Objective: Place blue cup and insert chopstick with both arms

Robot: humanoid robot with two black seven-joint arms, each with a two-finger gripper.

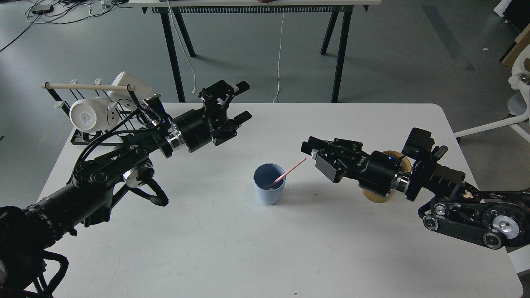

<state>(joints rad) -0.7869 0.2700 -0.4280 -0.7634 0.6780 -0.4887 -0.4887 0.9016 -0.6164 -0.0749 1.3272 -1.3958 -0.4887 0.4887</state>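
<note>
Head view: chopstick leans in blue cup; left pincer fingers apart, right pincer state unclear; writing unreadable.

The cup stands mid-counter with the chopstick leaning in it, between 2 hands, a mug rack behind left.

Blue cup is standing upright near the middle of the white table, with the chopstick leaning inside it, tip pointing toward the right gripper. Left gripper is hovering up-left with fingers spread. A mug rack is sitting at the table's far-left corner.
</note>
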